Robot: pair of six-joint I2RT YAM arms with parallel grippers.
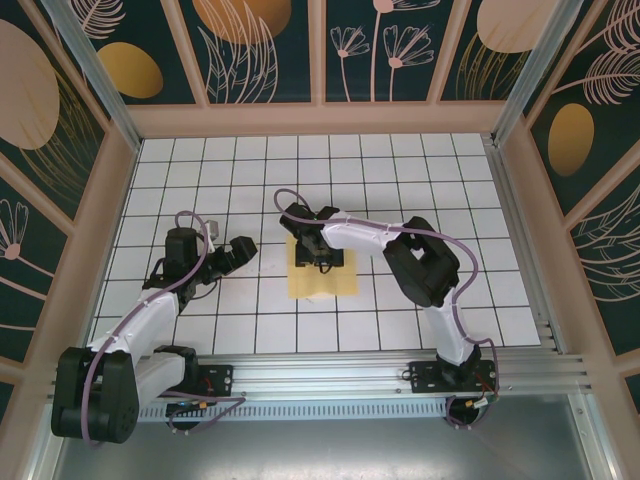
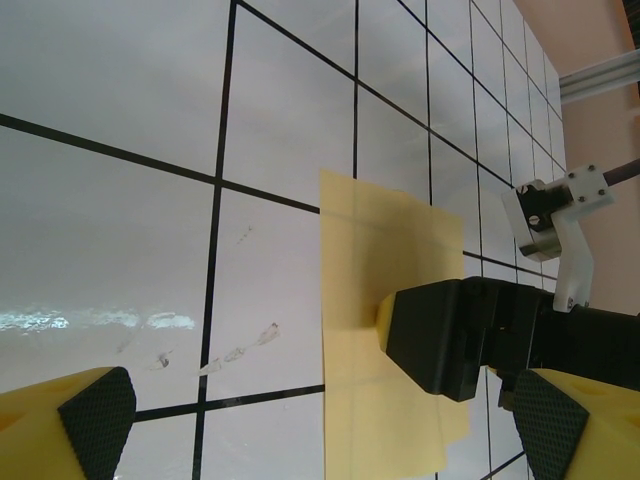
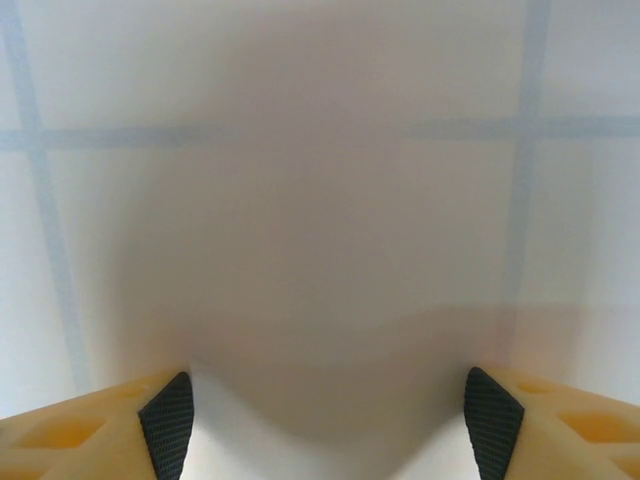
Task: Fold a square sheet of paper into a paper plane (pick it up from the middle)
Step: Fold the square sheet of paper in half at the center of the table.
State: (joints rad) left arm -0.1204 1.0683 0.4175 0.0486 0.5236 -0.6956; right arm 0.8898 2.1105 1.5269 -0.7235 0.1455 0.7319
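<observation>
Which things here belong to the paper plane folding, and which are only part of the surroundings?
For the job: square sheet of paper, right gripper, left gripper.
Not for the job: tiled table, patterned walls, metal rail.

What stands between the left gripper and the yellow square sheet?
Nothing visible: only bare white tiles separate the open left gripper from the sheet. The right gripper is over the middle of the sheet.

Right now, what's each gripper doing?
Left gripper: open, empty.
Right gripper: open over the thin yellow square sheet of paper, gripping nothing.
</observation>
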